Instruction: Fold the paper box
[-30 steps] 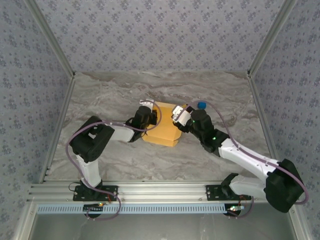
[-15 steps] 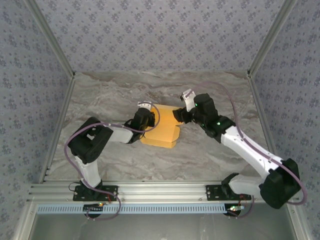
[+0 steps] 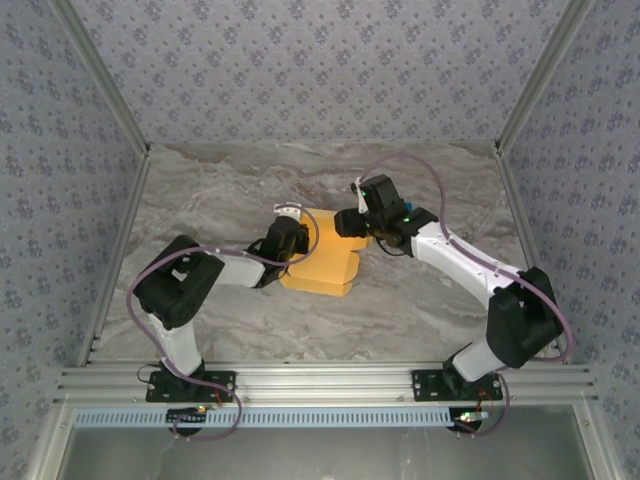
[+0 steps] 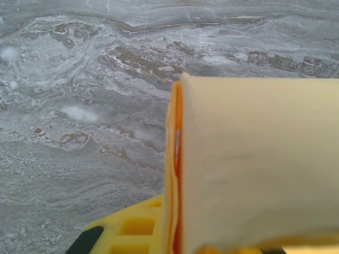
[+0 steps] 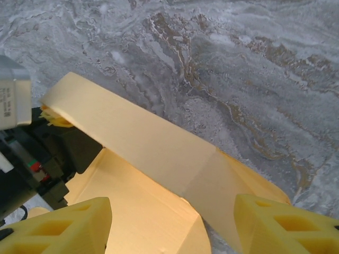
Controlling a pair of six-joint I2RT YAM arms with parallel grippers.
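Observation:
The yellow-orange paper box (image 3: pixel 325 268) lies partly folded in the middle of the table. My left gripper (image 3: pixel 290 230) is at its back left edge, shut on an upright card wall (image 4: pixel 254 159), with one yellow finger (image 4: pixel 130 233) showing beside the card. My right gripper (image 3: pixel 348 222) hovers over the box's back right corner. It stands open, and its yellow fingers (image 5: pixel 63 227) are spread wide above the raised flap (image 5: pixel 148 143) and the box's inner floor. Nothing is between them.
The marble-patterned table (image 3: pixel 220 190) is walled by patterned panels at the back and both sides. The right arm (image 3: pixel 470 265) arches across the right half, and the left arm (image 3: pixel 190 280) lies low on the left. The left gripper's dark body (image 5: pixel 37 153) sits close beside the flap.
My right gripper turned, came down a little, and is still over the back right corner. The left gripper has kept its hold and barely moved.

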